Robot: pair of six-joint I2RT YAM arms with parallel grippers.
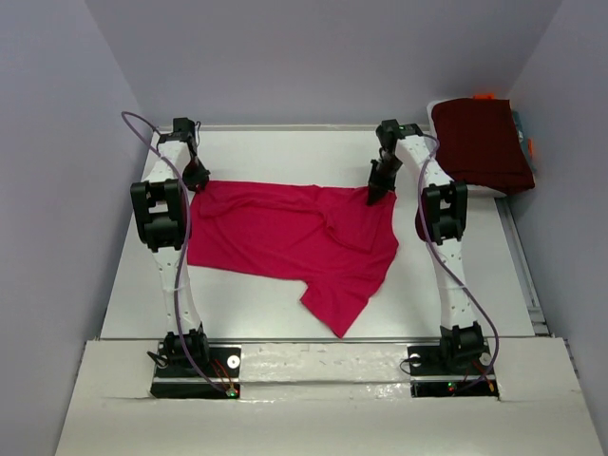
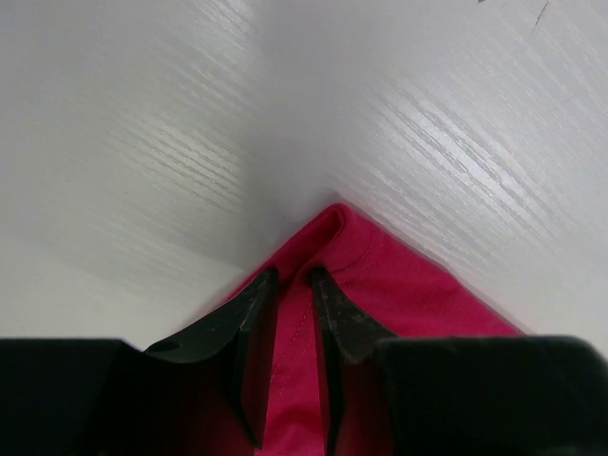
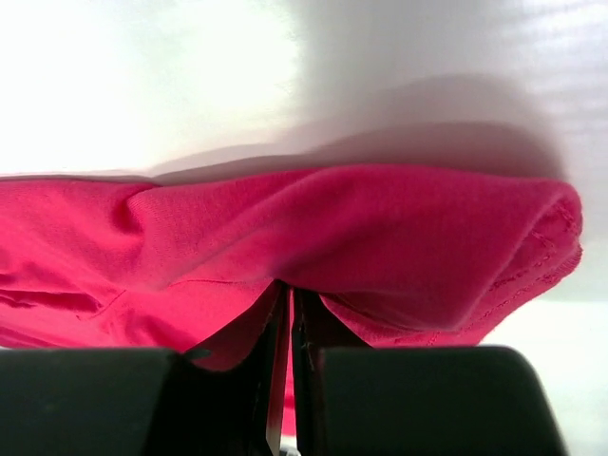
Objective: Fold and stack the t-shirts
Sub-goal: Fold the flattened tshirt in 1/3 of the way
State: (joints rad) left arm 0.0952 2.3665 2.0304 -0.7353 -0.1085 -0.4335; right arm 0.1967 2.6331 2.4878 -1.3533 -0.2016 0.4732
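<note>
Left gripper (image 2: 294, 277) part open around and right gripper (image 3: 288, 293) clamped on far edge of pink t-shirt (image 1: 285, 233); thin pinch may slip, dropping cloth mid-fold.

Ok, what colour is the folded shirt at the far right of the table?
The folded shirt is plain dark maroon, seen best from the top external view.
</note>
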